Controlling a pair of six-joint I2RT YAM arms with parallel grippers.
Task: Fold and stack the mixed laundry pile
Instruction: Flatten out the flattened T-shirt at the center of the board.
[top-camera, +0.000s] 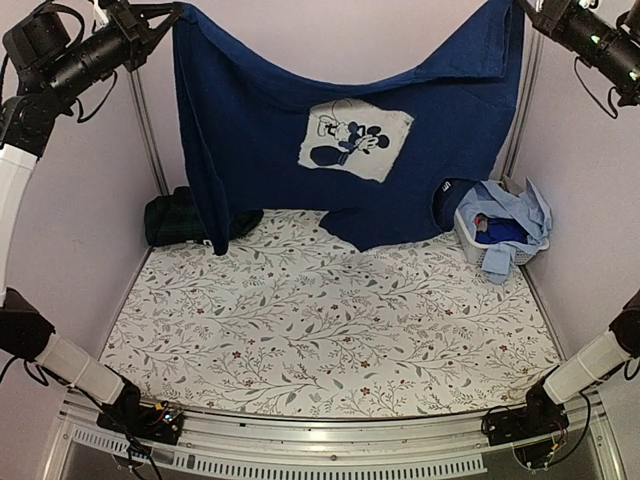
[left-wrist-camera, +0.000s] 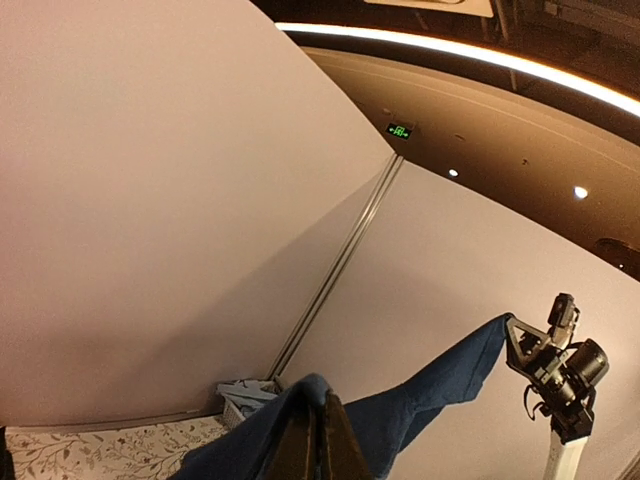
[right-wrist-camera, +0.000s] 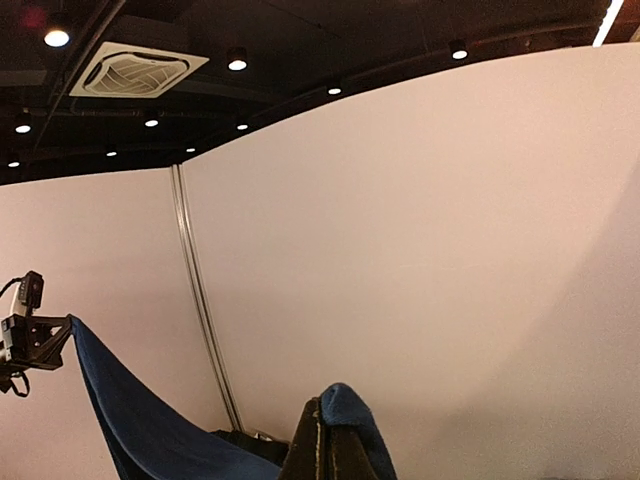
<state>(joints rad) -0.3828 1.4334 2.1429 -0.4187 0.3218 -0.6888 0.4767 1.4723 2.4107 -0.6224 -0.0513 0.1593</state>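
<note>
Your navy T-shirt (top-camera: 340, 140) is strung up high above the floral sheet (top-camera: 330, 330), its white cartoon-mouse patch facing the top camera. Its lowest fold hangs down to the sheet's far edge, and you cannot tell whether it touches. Your left gripper (top-camera: 168, 12) pinches one upper corner above the sheet's far-left corner, and your right gripper (top-camera: 522, 6) pinches the other above the far-right corner. In each wrist view the fingers are pressed together on navy cloth. The dark green plaid piece (top-camera: 172, 218) lies bunched at the sheet's far-left corner, partly behind the hanging shirt. A white basket (top-camera: 478, 252) sits at the sheet's far-right corner, with a light blue shirt (top-camera: 522, 215) draped over its rim and darker blue cloth inside. The sheet lies flat, white with grey vines and small red flowers. Pale lilac walls (top-camera: 300, 30) close off its left, far and right sides, with metal posts at the far corners. Above the walls, a dark ceiling carries round lights, a square vent (right-wrist-camera: 135, 68) and a green sign (left-wrist-camera: 399, 130).
</note>
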